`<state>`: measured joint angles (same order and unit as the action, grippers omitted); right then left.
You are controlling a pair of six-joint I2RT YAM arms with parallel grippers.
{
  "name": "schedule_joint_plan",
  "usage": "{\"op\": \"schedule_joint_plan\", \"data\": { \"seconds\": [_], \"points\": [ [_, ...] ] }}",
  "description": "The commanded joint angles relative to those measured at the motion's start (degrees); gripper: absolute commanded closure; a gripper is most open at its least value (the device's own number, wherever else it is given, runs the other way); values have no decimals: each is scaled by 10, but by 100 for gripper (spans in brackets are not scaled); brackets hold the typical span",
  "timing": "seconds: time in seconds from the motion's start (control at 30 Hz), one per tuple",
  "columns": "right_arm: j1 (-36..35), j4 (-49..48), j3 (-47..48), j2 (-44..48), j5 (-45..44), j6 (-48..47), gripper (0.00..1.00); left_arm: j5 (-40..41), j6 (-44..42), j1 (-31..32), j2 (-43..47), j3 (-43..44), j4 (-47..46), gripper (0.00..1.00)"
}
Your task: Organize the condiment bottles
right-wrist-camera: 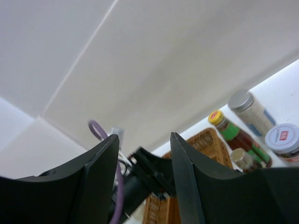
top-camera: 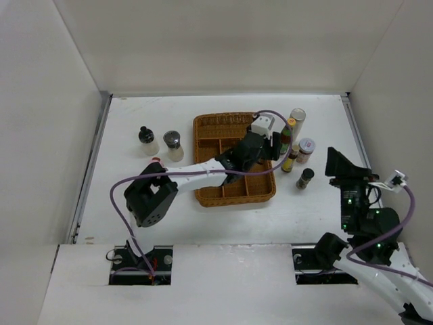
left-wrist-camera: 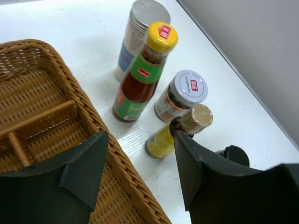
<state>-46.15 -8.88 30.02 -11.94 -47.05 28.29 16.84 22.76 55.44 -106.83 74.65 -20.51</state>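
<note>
Left gripper (left-wrist-camera: 140, 145) (jaws apart) partly hides small dark bottle (left-wrist-camera: 232, 153).

Left arm (top-camera: 196, 170) over wicker tray (top-camera: 211, 126), bottles (top-camera: 306, 147) right, two jars (top-camera: 173, 145) left

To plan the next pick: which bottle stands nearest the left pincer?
The small yellow-labelled bottle with the gold cap, right beside a finger of the left pincer; the yellow-capped green bottle and the squat jar stand farther off.

Readable text: none | green-labelled, yellow-capped sauce bottle (left-wrist-camera: 140, 79): red cap logo, characters blurred | silver-lidded glass jar (left-wrist-camera: 180, 95): red lid logo, small print illegible | gold-capped yellow-labelled small bottle (left-wrist-camera: 174, 131): cap embossing unclear
</note>
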Motion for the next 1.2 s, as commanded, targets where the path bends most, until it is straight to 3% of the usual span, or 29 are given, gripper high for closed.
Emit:
{"op": "schedule_joint_plan", "data": {
  "seconds": [0.0,0.3,0.63,1.0,1.17],
  "points": [
    [3,10,32,24,-82,-28,44,-15,-28,20,-8,47,-43,42],
    [-15,-12,61,19,-105,-67,42,-27,-86,45,-84,132,-36,35],
    [-25,-18,60,34,-103,-75,42,-20,-98,50,-169,232,19,35],
    [-39,-32,51,39,-113,-99,41,-12,-100,49,-211,267,34,49],
    [-47,-46,49,43,-103,-103,41,-3,-100,52,-204,263,41,76]
  ]
}}
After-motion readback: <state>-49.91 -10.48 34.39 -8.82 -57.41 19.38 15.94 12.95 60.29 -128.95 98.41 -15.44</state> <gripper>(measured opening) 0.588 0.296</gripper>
